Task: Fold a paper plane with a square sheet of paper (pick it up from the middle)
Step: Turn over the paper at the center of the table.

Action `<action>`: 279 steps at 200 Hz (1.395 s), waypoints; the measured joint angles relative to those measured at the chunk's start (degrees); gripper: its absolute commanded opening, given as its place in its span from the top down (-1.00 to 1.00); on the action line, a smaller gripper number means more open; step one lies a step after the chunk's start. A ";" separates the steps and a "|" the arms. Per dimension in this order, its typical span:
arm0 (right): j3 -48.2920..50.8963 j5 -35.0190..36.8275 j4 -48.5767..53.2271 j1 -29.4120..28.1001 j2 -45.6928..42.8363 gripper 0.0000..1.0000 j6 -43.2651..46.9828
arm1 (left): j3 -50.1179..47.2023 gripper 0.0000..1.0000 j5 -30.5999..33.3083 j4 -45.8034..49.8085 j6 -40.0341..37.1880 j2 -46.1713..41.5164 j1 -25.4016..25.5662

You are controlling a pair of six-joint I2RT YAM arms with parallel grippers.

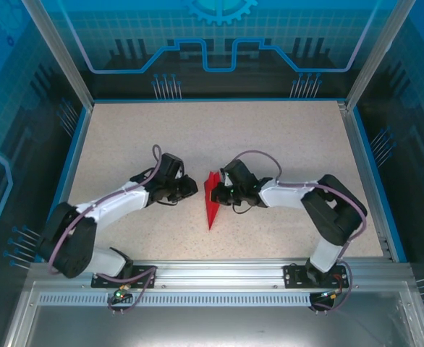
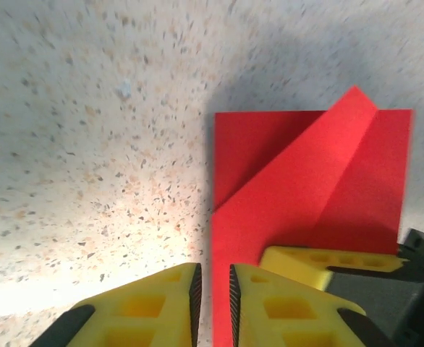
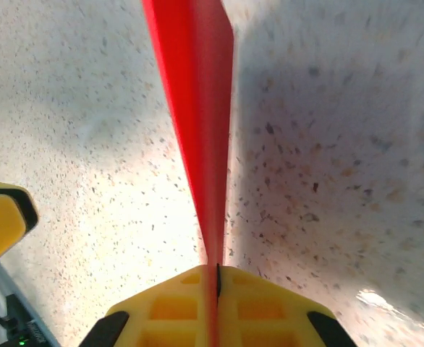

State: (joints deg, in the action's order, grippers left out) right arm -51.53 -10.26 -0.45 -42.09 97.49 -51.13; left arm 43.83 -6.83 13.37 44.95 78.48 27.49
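We are part of the way through making the paper plane. The square sheet of paper (image 1: pixel 212 202) is no longer flat and square. It stands up on its edge in the middle of the table (image 1: pixel 270 137), between the two arms.

In the left wrist view the red paper (image 2: pixel 299 188) shows a slanted fold, with one flap laid across it and a small tip poking up past the top edge. The back of it is boxy, with straight sides and a square corner, but the rest narrows to a long sharp point. So we think some early folds are done, but the slim wings are not made yet.

The right gripper (image 1: pixel 224 194) pinches the paper. In its own view the jaws (image 3: pixel 213 273) are pressed tight together on the thin red edge (image 3: pixel 197 108), which runs away from the camera.

The left gripper (image 1: pixel 189 189) sits just beside the paper. Its jaws (image 2: pixel 213 278) stand close together with a thin gap, and we see nothing held in them.

What is left, we think, is to fold the sides down into wings and press the creases.
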 measured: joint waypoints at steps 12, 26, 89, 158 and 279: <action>-4.48 4.79 8.46 -0.26 -2.56 0.91 2.93 | -0.35 0.55 1.99 0.52 0.07 -2.97 -0.09; -12.66 13.20 21.29 -1.20 -3.96 0.91 5.68 | -1.07 0.52 4.28 1.27 0.17 -5.92 -0.31; -43.87 46.01 70.73 -7.74 14.64 0.88 2.99 | -6.08 0.50 14.53 5.33 2.82 -14.75 -1.09; -61.66 44.11 83.36 -13.57 39.89 0.58 1.68 | -11.89 0.38 21.40 10.03 4.72 -27.04 -2.71; -22.80 17.40 43.15 -6.93 -1.62 -0.10 8.07 | -12.46 0.27 12.13 6.71 3.04 -18.88 -3.06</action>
State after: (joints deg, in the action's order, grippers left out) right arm -74.32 7.14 42.70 -49.01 95.88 -43.07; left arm 31.38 5.30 20.08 47.99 59.59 24.43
